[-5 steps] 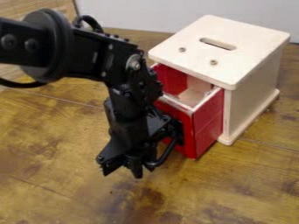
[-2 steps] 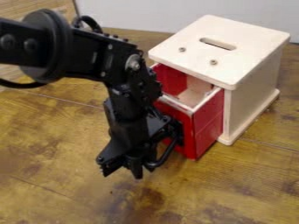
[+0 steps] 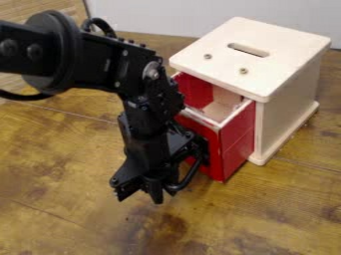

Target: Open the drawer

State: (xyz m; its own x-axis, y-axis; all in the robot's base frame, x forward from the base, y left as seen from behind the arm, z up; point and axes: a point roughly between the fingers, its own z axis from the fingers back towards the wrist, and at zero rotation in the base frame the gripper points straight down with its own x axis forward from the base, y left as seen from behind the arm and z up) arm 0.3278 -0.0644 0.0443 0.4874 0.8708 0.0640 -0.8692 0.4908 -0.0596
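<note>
The arm (image 3: 94, 70) runs off the left edge, so its base isn't visible. It also covers the left part of the drawer (image 3: 220, 125) front and most of the black handle (image 3: 197, 164). The tool (image 3: 144, 189) tips stand out dark against the tabletop (image 3: 54, 159).

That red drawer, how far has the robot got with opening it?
Partly done: the red drawer already sticks out from the cream cube. In hand: the hand points down, closed, right at the black loop handle, apparently gripping it. Left: perhaps pulling the drawer further out, then letting go.
</note>
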